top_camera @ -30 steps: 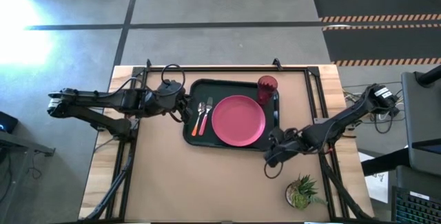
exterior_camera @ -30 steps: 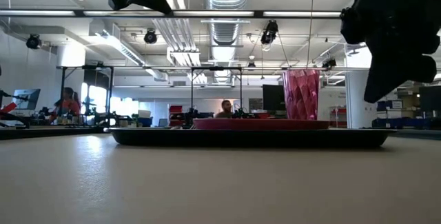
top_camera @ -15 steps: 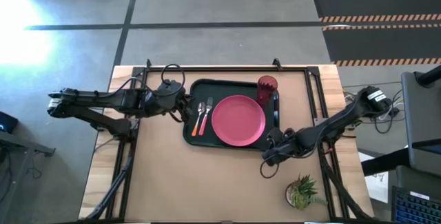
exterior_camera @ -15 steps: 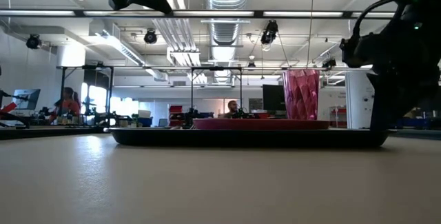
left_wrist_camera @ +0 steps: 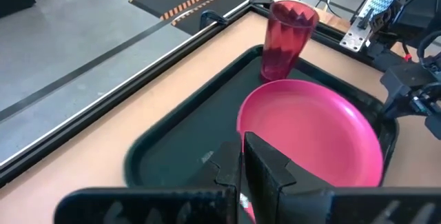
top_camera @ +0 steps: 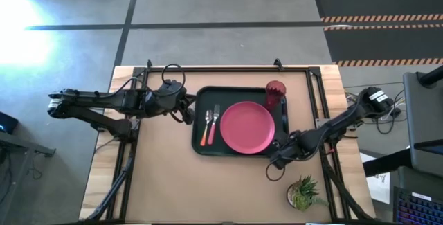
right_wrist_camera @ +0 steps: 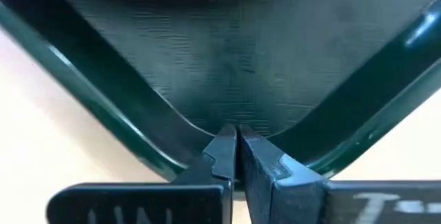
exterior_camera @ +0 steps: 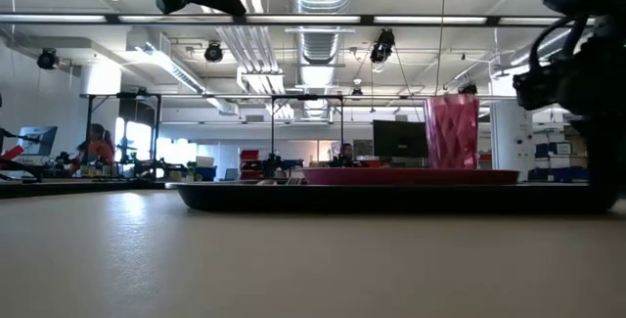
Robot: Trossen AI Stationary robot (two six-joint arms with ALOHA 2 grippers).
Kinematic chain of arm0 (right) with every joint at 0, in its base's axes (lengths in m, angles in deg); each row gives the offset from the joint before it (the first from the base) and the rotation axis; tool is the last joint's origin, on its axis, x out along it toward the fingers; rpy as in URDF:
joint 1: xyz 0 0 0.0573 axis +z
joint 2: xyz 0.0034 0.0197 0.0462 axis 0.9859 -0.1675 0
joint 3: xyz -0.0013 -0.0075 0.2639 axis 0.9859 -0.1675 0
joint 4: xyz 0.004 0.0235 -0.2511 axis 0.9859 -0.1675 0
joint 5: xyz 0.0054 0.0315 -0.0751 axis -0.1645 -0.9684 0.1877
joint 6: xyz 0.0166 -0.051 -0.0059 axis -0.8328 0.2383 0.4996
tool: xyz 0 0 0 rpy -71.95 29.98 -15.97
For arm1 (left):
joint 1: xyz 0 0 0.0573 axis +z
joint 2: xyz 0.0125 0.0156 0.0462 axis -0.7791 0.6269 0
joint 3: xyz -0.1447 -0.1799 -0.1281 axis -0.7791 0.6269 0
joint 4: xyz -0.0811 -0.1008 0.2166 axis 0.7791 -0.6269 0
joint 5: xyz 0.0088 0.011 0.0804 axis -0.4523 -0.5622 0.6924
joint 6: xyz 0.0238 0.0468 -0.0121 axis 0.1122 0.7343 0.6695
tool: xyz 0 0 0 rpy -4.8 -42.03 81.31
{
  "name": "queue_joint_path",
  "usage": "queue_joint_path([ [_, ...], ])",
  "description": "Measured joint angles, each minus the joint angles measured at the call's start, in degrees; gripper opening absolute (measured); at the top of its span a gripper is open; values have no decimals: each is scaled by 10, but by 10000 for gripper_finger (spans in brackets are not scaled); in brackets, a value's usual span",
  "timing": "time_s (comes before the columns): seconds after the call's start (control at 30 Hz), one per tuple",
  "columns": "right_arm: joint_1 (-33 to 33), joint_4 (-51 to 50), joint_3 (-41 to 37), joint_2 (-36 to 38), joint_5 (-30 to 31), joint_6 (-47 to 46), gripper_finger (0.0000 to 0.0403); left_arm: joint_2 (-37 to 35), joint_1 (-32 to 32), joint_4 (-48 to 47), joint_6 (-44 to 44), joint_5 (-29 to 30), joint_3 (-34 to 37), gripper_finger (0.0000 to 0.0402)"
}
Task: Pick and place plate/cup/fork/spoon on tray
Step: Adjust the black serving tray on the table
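Note:
The dark green tray (top_camera: 199, 143) lies flat on the table. On it are the pink-red plate (top_camera: 248, 126), the dark-red cup (top_camera: 275, 93) upright at its far right corner, and the orange-handled spoon (top_camera: 205, 129) and pink-handled fork (top_camera: 214, 121) side by side to the left of the plate. My right gripper (top_camera: 277, 160) is shut at the tray's near right corner. My left gripper (top_camera: 188, 112) is shut and empty, held high above the tray's left edge. In the left wrist view the plate (left_wrist_camera: 310, 134) and cup (left_wrist_camera: 284, 39) show beyond its fingers. My right gripper's shut fingertips (right_wrist_camera: 222, 147) meet the rim at the tray's near right corner (right_wrist_camera: 180, 136), coming slanting down from the table's right side. I cannot tell whether the rim is between the fingers. The tray lies flat on the table.
A small potted green plant (top_camera: 302, 192) stands near the table's near right corner, close to my right arm. Bare tabletop lies to the near left of the tray. Black frame bars run along the table's far, left and right edges.
My right gripper has first gone toward the table's left and near edges, and then back toward the right edge at the tray's near right corner. The tray has slid toward the table's right and slightly toward its near edge, carrying the plate, cup, fork and spoon along.

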Motion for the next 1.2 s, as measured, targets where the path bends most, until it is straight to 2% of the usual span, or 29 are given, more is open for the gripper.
queue_joint_path([
  [0.17, 17, -27, -2, 13, -6, -23, 9, 0, 0, 0, 0, 0, 0, 0],
  [0.3, 19, -28, 1, 20, 13, -29, 9, 0, 1, 0, 0, 0, 1, 0],
  [0.5, 19, -11, 44, 56, 86, -5, 9, 0, 16, -4, -4, 29, 44, 0],
  [0.67, 19, -9, 117, 113, 189, 79, 9, 5, 35, 19, -45, 8, 123, 0],
  [0.8, 18, -11, 179, 157, 267, 180, 9, 25, 39, 112, -81, -24, 204, 0],
  [0.93, 19, -12, 234, 185, 301, 275, 9, 71, 39, 251, -95, -42, 261, 0],
  [1.03, 18, -12, 263, 197, 306, 329, 9, 120, 39, 310, -101, -52, 267, 0],
  [1.2, 18, -15, 288, 198, 307, 373, 9, 199, 39, 332, -100, -91, 247, 0],
])
